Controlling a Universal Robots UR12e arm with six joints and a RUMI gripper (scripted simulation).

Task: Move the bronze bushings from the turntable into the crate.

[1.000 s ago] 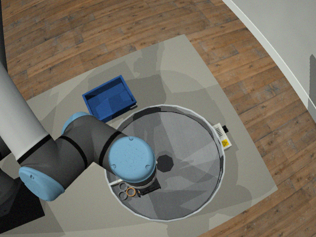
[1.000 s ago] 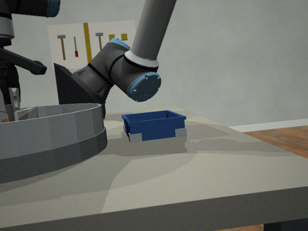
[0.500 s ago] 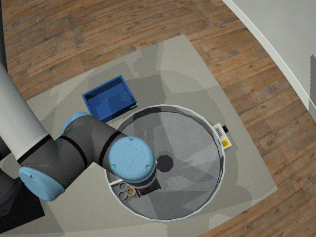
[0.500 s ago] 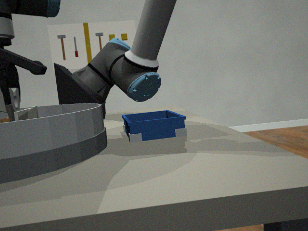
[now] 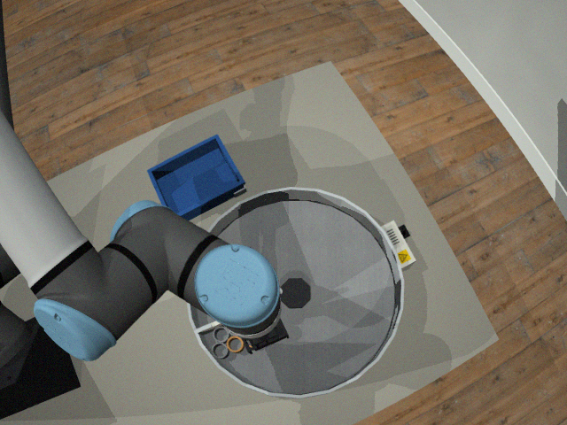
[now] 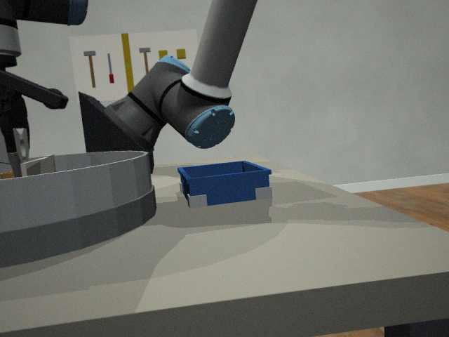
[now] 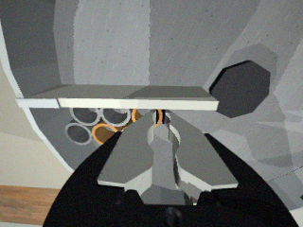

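Wrist view: you have the jaws [image 5: 251, 348] [image 6: 16, 166] down beside the flat, pale divider [image 5: 207, 326] [image 6: 41, 165] [image 7: 142, 103], tips at a short orange-bronze metal sleeve [image 5: 250, 346] [image 7: 135, 114].
Jaws: nearly together, apparently pinching that sleeve's thin near wall, one tip inside the ring and one outside.
Bronze left: a second bronze ring [image 5: 235, 351] [image 7: 97, 134] stands among the steel ones, on the round grey turntable [image 5: 320, 237] [image 6: 109, 188] [image 7: 114, 43].
Steel: three plain grey metal sleeves [image 5: 213, 351] [image 7: 66, 133] crowd close by; leave them where they stand.
Crate: the blue open-topped rectangular box [image 5: 182, 153] [image 6: 228, 190] sits on the tabletop near the turntable; your top view shows no bushing in it.
Step in hand: securing the first bronze sleeve, by my judgement.
Lift: let the squeeze settle, then go straight up; drifting sideways could scrape the divider or drag a steel neighbour.
Check: watch the ring rise with the tips, since a one-wall pinch may let it swing or slip.
Carry: clear the turntable's raised rim before you swing towards the crate.
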